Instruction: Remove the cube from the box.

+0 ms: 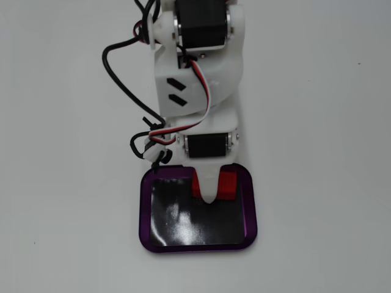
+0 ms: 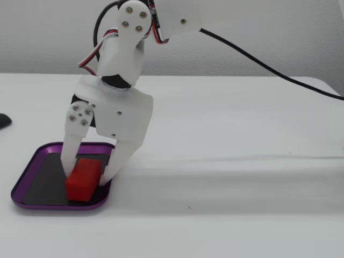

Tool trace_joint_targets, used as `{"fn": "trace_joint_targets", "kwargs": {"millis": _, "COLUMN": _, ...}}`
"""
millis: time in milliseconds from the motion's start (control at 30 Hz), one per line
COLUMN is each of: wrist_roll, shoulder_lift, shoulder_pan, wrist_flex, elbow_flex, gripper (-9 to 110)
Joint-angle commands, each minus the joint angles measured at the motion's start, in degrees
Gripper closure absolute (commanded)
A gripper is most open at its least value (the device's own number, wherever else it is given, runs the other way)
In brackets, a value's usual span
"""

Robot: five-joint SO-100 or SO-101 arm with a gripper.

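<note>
The red cube lies on the black floor of the purple-rimmed box, near the box's edge closest to the arm's base. My white gripper reaches down into the box. Its two fingers stand one on each side of the cube and press against it. One fingertip covers the cube's middle in a fixed view. The cube still rests on the box floor.
The box sits on a plain white table. A black cable hangs from the arm toward the right, and looped wires run beside the wrist. A small dark object lies at the left edge.
</note>
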Motion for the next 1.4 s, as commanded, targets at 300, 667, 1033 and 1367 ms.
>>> {"fn": "trace_joint_targets", "kwargs": {"millis": 300, "wrist_roll": -0.44, "shoulder_lift": 2.81, "shoulder_pan": -0.44, "wrist_flex": 0.26, "elbow_flex": -3.96, "gripper": 102}}
{"fn": "trace_joint_targets", "kwargs": {"millis": 667, "wrist_roll": -0.35, "shoulder_lift": 22.15, "shoulder_pan": -0.18, "wrist_flex": 4.92, "elbow_flex": -9.4, "gripper": 102}}
{"fn": "trace_joint_targets", "kwargs": {"millis": 1033, "wrist_roll": -0.44, "shoulder_lift": 47.81, "shoulder_pan": -0.18, "wrist_flex": 0.09, "elbow_flex": 22.94, "gripper": 102}}
{"fn": "trace_joint_targets", "kwargs": {"millis": 1367, "wrist_roll": -0.44, "shoulder_lift": 68.29, "shoulder_pan": 0.18, "wrist_flex": -21.62, "elbow_flex": 67.5, "gripper": 102}}
